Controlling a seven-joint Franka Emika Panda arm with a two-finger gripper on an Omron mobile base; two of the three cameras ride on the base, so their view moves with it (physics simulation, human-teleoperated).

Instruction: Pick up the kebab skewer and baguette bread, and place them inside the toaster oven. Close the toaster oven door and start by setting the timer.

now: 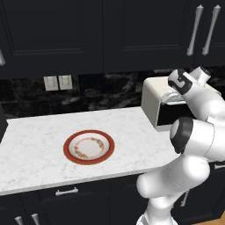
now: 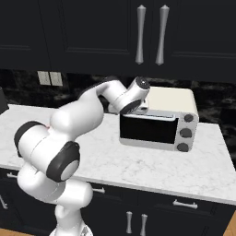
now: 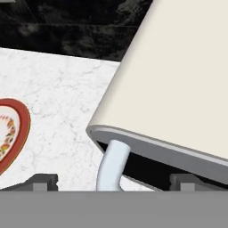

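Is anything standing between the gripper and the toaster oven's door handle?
Nothing visible does. The open gripper sits at the toaster oven's top left front corner, and in the hand view the left end of the door handle rises between its fingertips.

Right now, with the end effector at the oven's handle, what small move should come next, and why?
Probably back the end effector straight off the handle, ready to swing right to the knobs. Its fingers stand wide apart either side of the handle, gripping nothing, and the door looks shut, so setting the timer seems to be what's left.
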